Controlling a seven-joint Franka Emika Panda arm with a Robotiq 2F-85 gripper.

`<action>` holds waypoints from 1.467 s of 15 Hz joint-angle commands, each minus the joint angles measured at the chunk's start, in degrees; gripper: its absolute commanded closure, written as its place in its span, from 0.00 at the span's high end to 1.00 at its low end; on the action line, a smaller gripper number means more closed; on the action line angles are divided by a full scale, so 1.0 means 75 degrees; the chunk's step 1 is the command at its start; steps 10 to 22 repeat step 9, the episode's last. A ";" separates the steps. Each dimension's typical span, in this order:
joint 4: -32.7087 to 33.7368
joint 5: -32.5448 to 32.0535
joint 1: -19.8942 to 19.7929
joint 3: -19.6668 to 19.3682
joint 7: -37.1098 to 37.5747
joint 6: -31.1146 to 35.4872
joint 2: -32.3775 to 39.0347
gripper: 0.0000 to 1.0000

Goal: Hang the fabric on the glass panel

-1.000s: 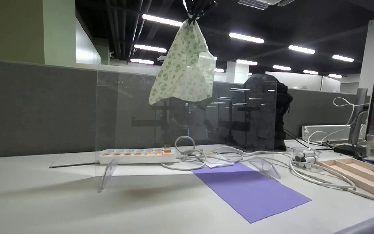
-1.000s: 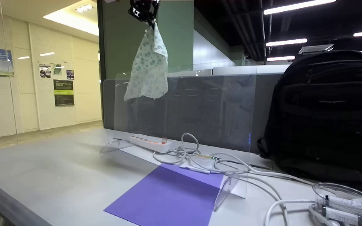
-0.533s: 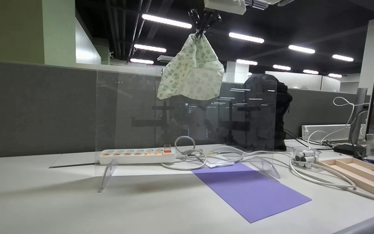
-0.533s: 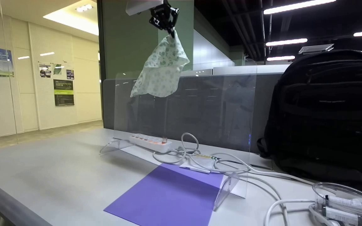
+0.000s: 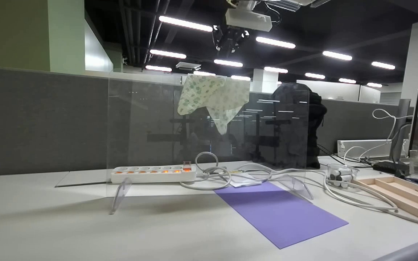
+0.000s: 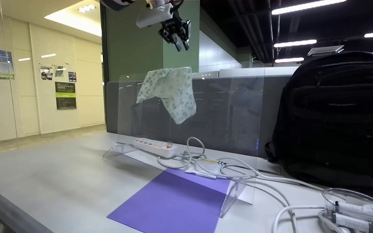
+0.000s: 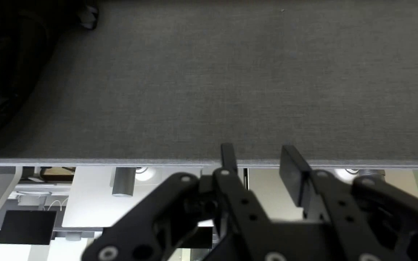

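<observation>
Nearest on my feed: purple rectangular sheet (image 5: 281, 217) flat on the white table (image 5: 42, 228). Next, the clear rectangular glass panel (image 5: 147, 112), upright on two transparent curved feet (image 5: 120, 196); the sheet's back part shows through it. Pale-green patterned fabric (image 6: 168, 84) is draped over the panel's top edge in both exterior views, one pointed corner hanging lowest, well above the table. I have the black two-finger gripper (image 6: 182, 49) hovering above the fabric, apart from it; the wrist view shows me its fingers (image 7: 291, 175) spread, a gap between them. Behind the panel: long white power strip (image 5: 154, 176) with orange-lit switches (image 5: 165, 172), next to tangled white cables (image 5: 374, 207). Further back I see a black backpack (image 6: 338, 123) standing before the grey cloth-covered partition (image 5: 42, 123); can't tell if they touch. Farthest, overhead: rows of glowing white strip lights (image 5: 275, 42).
</observation>
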 commanded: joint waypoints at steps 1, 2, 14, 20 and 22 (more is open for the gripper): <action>0.0345 -0.0283 0.0005 0.0015 0.0553 -0.0323 0.0096 0.69; 0.0331 -0.0320 0.0004 0.0013 0.0584 -0.0320 0.0072 0.75; 0.0084 -0.0224 0.0018 0.0005 0.0046 -0.0371 -0.0177 1.00; 0.0084 -0.0224 0.0018 0.0005 0.0046 -0.0371 -0.0177 1.00; 0.0084 -0.0224 0.0018 0.0005 0.0046 -0.0371 -0.0177 1.00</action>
